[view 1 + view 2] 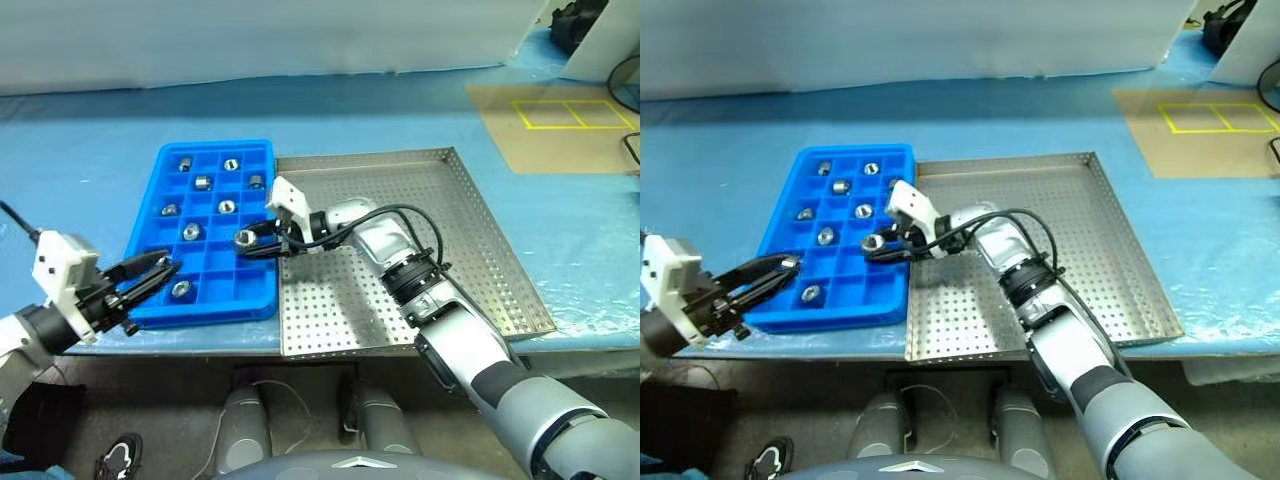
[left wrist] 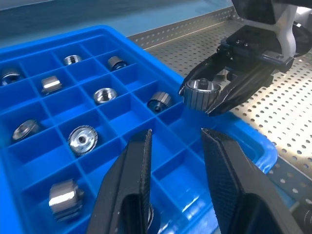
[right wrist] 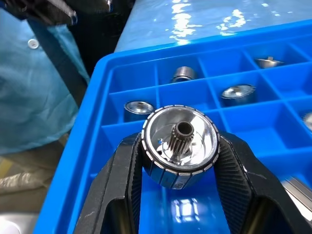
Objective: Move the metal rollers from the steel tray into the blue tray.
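Observation:
The blue tray (image 1: 215, 150) lies left of the steel tray (image 1: 460, 230), the two touching. Several metal rollers (image 1: 202, 182) sit one to a compartment in the blue tray. My right gripper (image 1: 248, 238) reaches across from the steel tray and is shut on one roller (image 3: 179, 144), held above the blue tray's right-hand compartments. The left wrist view shows that held roller (image 2: 201, 92) hanging over the tray. My left gripper (image 1: 163, 269) hovers by the blue tray's front left corner, its fingers (image 2: 131, 185) a little apart with nothing between them.
A blue sheet (image 1: 90, 150) covers the table. At the back right lies a brown board (image 1: 560, 125) marked with yellow tape squares. The table's front edge runs just below both trays.

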